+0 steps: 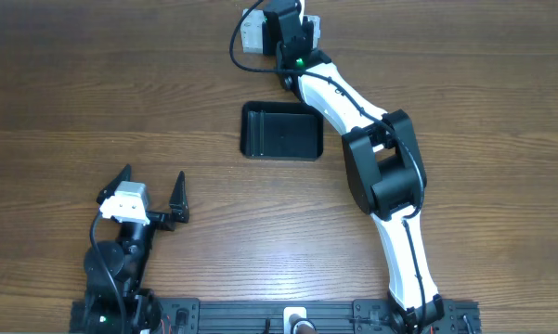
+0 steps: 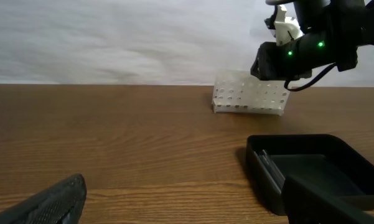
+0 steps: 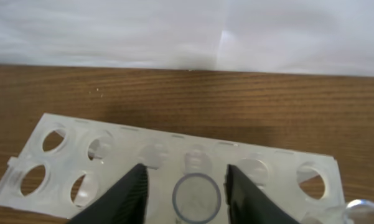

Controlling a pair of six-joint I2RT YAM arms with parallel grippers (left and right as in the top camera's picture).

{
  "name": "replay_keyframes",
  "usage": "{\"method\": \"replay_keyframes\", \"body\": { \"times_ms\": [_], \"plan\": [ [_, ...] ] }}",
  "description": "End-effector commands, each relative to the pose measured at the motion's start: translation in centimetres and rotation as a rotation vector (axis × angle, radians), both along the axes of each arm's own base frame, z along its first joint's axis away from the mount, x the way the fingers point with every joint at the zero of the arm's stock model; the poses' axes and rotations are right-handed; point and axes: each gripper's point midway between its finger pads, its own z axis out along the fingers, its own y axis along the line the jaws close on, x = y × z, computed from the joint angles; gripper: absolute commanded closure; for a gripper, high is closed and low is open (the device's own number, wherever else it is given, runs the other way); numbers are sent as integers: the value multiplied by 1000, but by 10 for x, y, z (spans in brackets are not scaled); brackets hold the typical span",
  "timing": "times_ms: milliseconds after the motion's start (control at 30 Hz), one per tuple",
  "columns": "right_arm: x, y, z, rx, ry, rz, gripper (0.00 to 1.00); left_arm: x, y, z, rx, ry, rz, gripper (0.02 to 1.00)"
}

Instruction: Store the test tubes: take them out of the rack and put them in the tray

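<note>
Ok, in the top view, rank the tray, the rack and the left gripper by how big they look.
1. tray and left gripper: about alike, so I can't rank them.
2. rack: smallest, though the right gripper covers part of it.

Black tray (image 1: 280, 132) central, right arm (image 1: 381, 167) over white rack (image 1: 253, 32), left fingers (image 1: 178, 197) splayed

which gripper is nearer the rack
Right. The right gripper is directly over the rack, straddling a tube; the left gripper sits open near its base, short of the tray.

Rack (image 1: 253, 32) behind tray (image 1: 280, 134) on table (image 1: 74, 93)
</note>
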Motion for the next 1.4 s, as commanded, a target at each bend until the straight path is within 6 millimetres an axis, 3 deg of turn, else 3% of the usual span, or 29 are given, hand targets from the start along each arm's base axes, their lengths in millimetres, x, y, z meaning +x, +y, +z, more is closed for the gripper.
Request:
{"method": "replay_keyframes", "body": {
  "times_ms": [33,233,467,633,767,900,1067,1167,1267,1400],
  "plan": [
    [6,-3,5,-4,-25,-16,722,0,0,-1,14,-4,-3,23],
    [7,-2,7,-7,-33,-12,827,0,0,-1,14,-4,-3,18],
    [8,-6,9,-35,-45,-28,864,0,0,-1,14,-4,-3,20],
    [7,-9,31,-62,-79,-30,877,0,0,-1,14,-4,-3,18],
    [3,-7,73,-55,-134,-17,879,0,0,-1,14,-4,-3,18],
    [-9,-9,135,-19,-211,-14,879,0,0,-1,14,-4,-3,18],
    [-39,-12,213,24,-291,-3,888,0,0,-1,14,-4,-3,20],
    [-63,-12,237,29,-273,16,897,0,0,-1,14,-4,-3,23],
    [-92,-9,231,34,-166,34,906,0,0,-1,14,-4,-3,18],
    [-123,2,184,54,70,111,921,0,0,-1,14,-4,-3,18]
  ]
}}
